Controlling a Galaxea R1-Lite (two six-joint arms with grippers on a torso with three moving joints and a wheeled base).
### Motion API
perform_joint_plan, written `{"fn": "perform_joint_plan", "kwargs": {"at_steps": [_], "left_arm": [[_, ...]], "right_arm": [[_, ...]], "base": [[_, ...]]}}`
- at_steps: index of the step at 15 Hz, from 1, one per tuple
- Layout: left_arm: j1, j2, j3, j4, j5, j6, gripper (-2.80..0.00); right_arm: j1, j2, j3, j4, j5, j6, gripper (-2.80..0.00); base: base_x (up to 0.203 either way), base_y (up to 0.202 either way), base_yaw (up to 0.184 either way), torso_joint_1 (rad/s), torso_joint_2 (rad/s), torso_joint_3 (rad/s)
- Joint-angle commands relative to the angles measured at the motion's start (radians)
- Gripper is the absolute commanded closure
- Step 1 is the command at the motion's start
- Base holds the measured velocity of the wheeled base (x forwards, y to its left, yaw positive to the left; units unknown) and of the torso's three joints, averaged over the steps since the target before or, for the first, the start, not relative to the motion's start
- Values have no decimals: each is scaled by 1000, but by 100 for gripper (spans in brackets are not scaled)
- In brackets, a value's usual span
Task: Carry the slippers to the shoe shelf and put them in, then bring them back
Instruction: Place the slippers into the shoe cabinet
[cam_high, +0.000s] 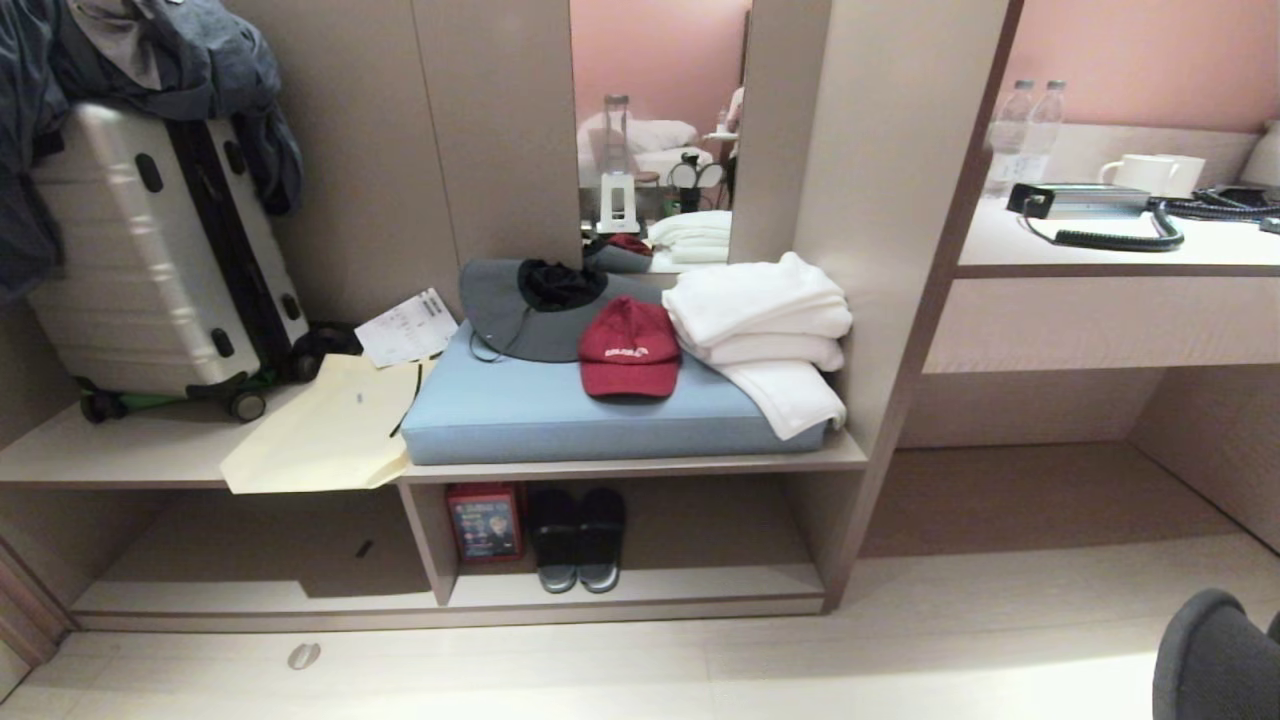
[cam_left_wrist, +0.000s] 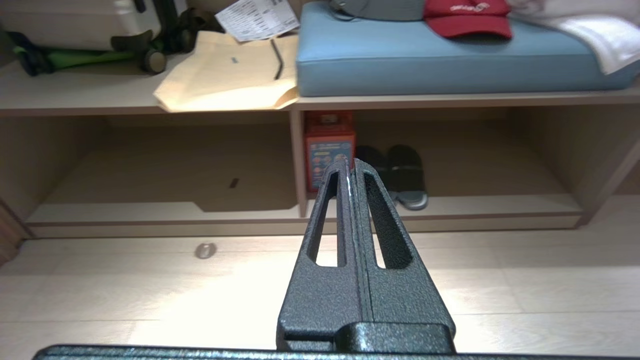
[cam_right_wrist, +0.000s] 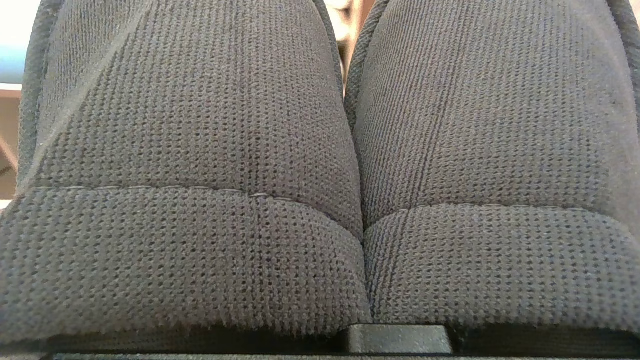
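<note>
Head view. Straight ahead, a low shoe shelf (cam_high: 660, 585) of pale wood-grain board, split by a thin upright divider (cam_high: 428, 545). In the right compartment, a red box (cam_high: 485, 522) against the divider and a black pair of slides (cam_high: 577, 538) just beside it on the right, ends toward the near edge. On the surface above, a blue cushion (cam_high: 560, 420) carrying a red cap (cam_high: 630, 348), a grey sun hat (cam_high: 530, 310) and folded white towels (cam_high: 765, 325). Left of the cushion, a tan paper bag (cam_high: 320, 430) hanging over the front edge, then a silver suitcase (cam_high: 150, 260) with dark clothing heaped on top. Far right, a desk with water bottles (cam_high: 1025, 135) and white mugs (cam_high: 1150, 172). In the near right corner, only a rounded dark grey end of the slippers (cam_high: 1210, 650), over the pale floor and well apart from the shoe shelf.

Left wrist view. Left gripper (cam_left_wrist: 350, 165) fully closed, fingers pressed flat together, nothing between them, pointing over the floor toward the divider and the red box.

Right wrist view. Almost wholly filled by the slippers, side by side and touching along the middle, knit toe bands close to the camera. Right gripper hidden behind them, closed down tight and gripping the pair.
</note>
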Motion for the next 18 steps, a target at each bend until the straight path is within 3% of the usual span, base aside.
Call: {"fn": "perform_joint_plan", "kwargs": {"at_steps": [1,7,18], "left_arm": [[1,1,0,-1,-1,4,0],[0,1,0,1,-1,5,0],[1,1,0,-1,-1,-5,0]], "right_arm": [[0,1,2,-1,0,0,0],[0,1,2,-1,0,0,0],[0,1,2,-1,0,0,0]], "base": [[0,193,-3,-2,2,2],[0,65,0,2,3,-21],[0,0,0,4,3,-194]]}}
